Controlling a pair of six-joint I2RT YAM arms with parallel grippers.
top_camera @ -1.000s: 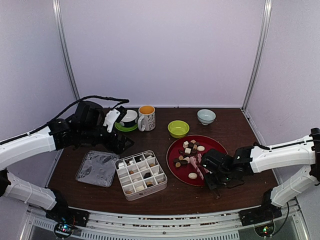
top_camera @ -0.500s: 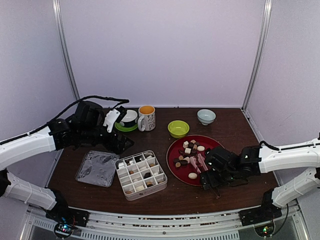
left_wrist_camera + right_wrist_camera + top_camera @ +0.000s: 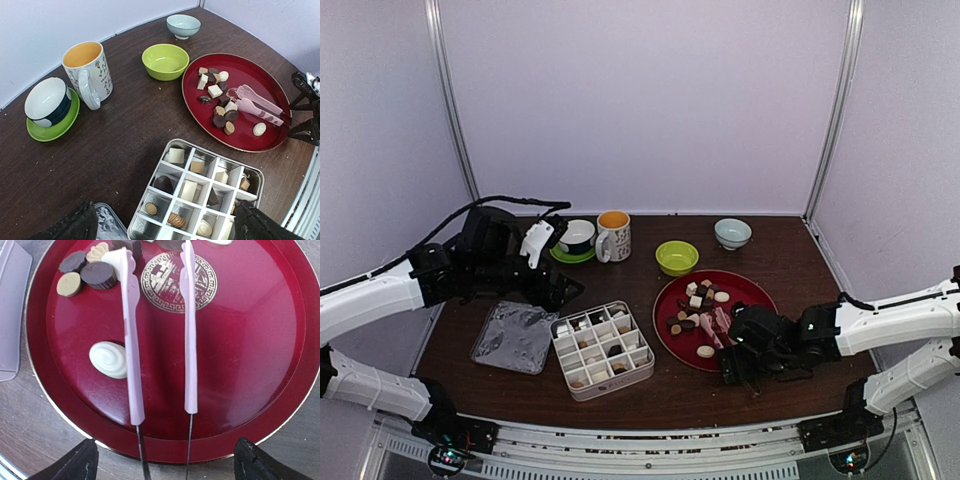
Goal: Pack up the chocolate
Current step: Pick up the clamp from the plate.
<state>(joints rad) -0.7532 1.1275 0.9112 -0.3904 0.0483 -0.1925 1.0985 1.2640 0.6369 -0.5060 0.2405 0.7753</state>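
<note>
Item: right gripper [image 3: 728, 368]. It is still at the red plate's near rim and has spread its jaws wide. It grips nothing, and both fingers stand clear outside the pink tongs [image 3: 131, 340]. The tongs now lie loose on the plate with their two arms splayed and their heads among the sweets. We judge the tool put down, so no piece is in transit for now.

Item: left gripper [image 3: 560, 292]. It is unmoved, fully open and empty, poised behind the divided box [image 3: 215, 155].

Item: the chocolate [image 3: 220, 107]. One lot is clustered on the far half of the plate, with a white swirl piece [image 3: 109, 359] lying apart beside one tong arm. A second lot is already seated in the box, where several cells look unfilled.

Item: clearances. The plate's near rim sits close to the table [image 3: 125, 125] front edge, leaving the right gripper little room there. The box lies just beside the plate's left rim, and a clear lid [image 3: 515, 337] lies on its other side. A green bowl [image 3: 165, 61], a mug [image 3: 89, 70] and a cup on a saucer [image 3: 47, 102] line the back, with bare wood between them and the box.
</note>
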